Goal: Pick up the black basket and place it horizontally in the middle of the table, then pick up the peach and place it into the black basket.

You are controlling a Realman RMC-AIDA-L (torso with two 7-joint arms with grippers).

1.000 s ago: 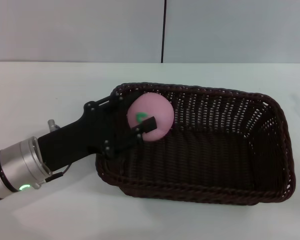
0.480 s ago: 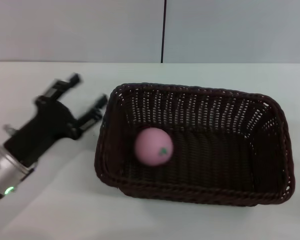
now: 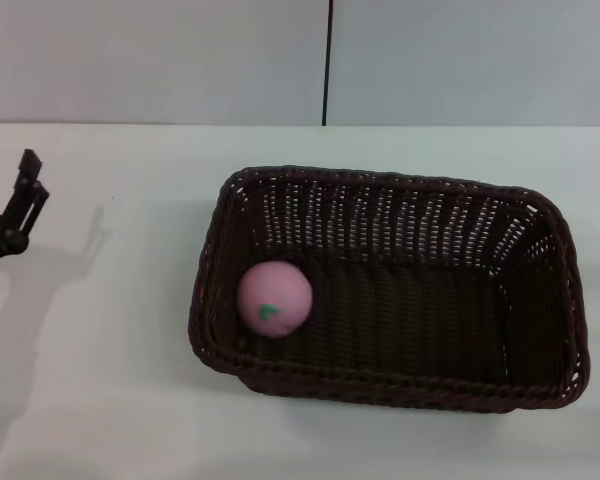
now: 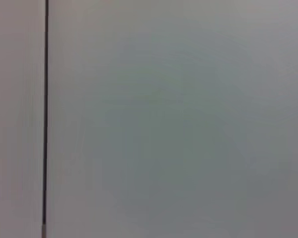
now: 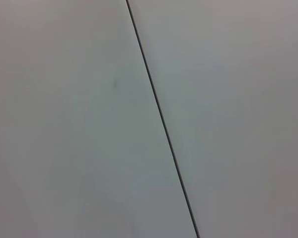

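Observation:
The black basket (image 3: 540,290) lies lengthwise on the white table (image 3: 110,400), right of the middle in the head view. The peach (image 3: 274,299) rests inside the basket on its floor, against the left end wall, with its green leaf mark facing me. My left gripper (image 3: 25,195) shows only as a black part at the far left edge of the head view, well clear of the basket and above the table. My right gripper is out of view. Both wrist views show only a pale wall with a dark seam.
A pale wall (image 3: 460,60) with a vertical dark seam (image 3: 329,60) stands behind the table. The left arm's shadow (image 3: 50,270) falls on the tabletop left of the basket.
My left gripper let go of the peach over the basket's left end and drew back to the left, nearly out of view. The peach dropped and rolled to the basket's left wall.

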